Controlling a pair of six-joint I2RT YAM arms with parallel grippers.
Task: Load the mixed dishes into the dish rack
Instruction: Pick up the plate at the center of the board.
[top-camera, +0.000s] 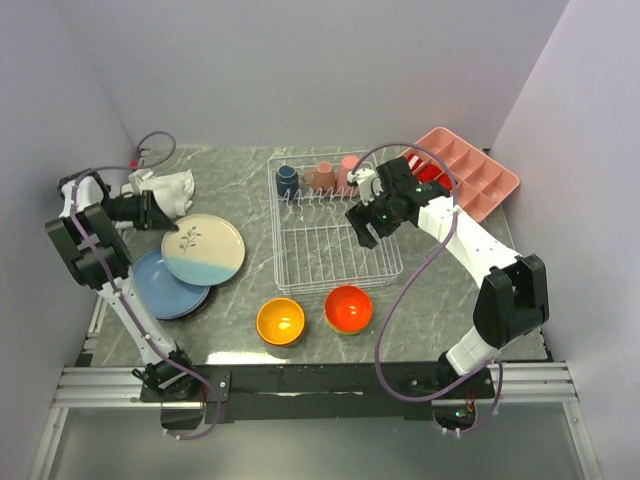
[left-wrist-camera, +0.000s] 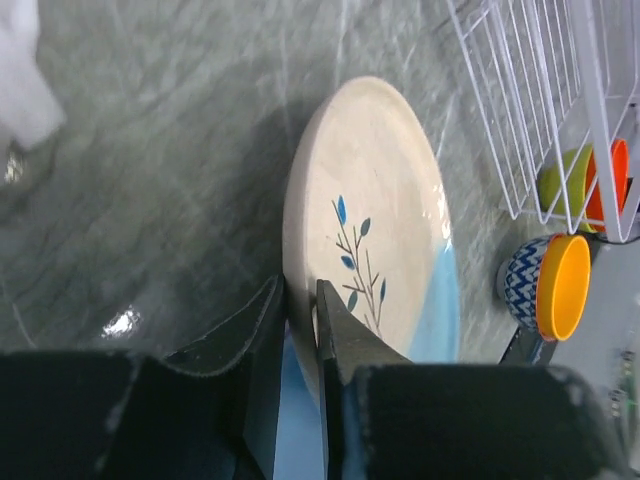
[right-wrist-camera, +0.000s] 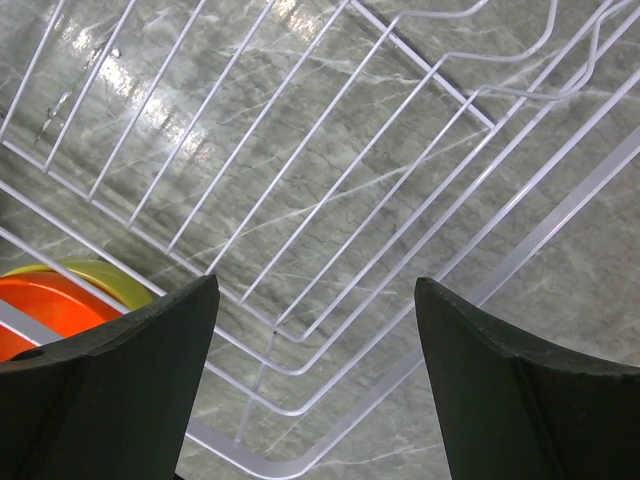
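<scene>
My left gripper (top-camera: 172, 222) is shut on the rim of the cream plate with a leaf sprig (top-camera: 205, 250). In the left wrist view its fingers (left-wrist-camera: 335, 335) pinch that plate's near edge (left-wrist-camera: 370, 210). The plate overlaps the blue plate (top-camera: 165, 288) beneath it. The white wire dish rack (top-camera: 335, 250) holds a navy cup (top-camera: 287, 180) and pink cups (top-camera: 325, 176) along its back. My right gripper (top-camera: 365, 225) is open and empty above the rack's right side, with only rack wires (right-wrist-camera: 330, 200) between its fingers. An orange-yellow bowl (top-camera: 281, 321) and a red-orange bowl (top-camera: 348, 308) sit in front of the rack.
A white cloth (top-camera: 170, 185) lies behind the left gripper. A pink compartment tray (top-camera: 475, 170) stands at the back right. In the left wrist view the rack's corner (left-wrist-camera: 540, 100) and both bowls (left-wrist-camera: 560, 285) lie to the right of the plate.
</scene>
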